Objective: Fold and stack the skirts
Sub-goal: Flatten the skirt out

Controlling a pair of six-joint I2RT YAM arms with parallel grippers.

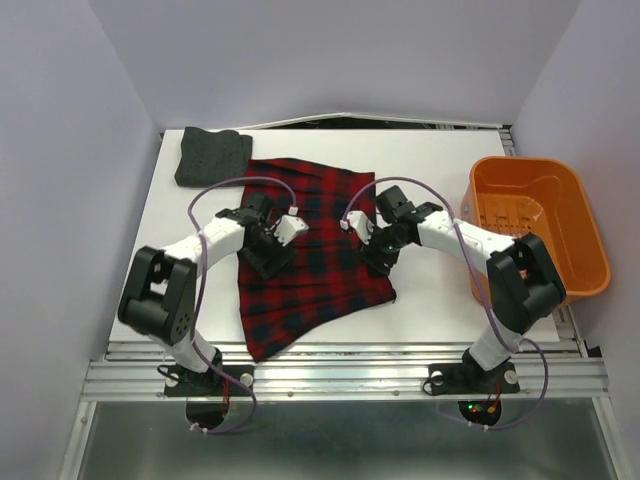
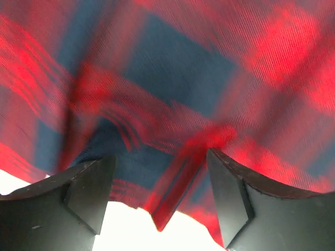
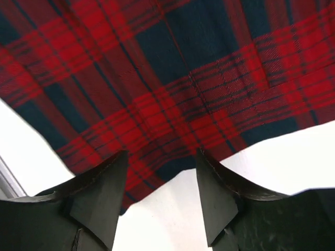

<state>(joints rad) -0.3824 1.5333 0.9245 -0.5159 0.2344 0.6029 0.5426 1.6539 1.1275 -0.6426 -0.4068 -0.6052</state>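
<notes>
The red-and-black plaid skirt (image 1: 305, 250) lies spread on the white table, from the far middle to the near left edge. The dark charcoal skirt (image 1: 210, 155) lies folded at the far left corner. My left gripper (image 1: 268, 262) is open over the plaid skirt's left part; in the left wrist view the cloth (image 2: 172, 94) fills the frame, its edge between the open fingers (image 2: 89, 193). My right gripper (image 1: 376, 262) is open over the skirt's right edge; the right wrist view shows the plaid hem (image 3: 167, 104) just beyond the open fingers (image 3: 214, 204).
An orange plastic basket (image 1: 580, 215) stands at the right of the table, next to my right arm. The table's near edge and metal rail (image 1: 350, 375) run below the skirt's lower corner. Grey walls close in the sides and back.
</notes>
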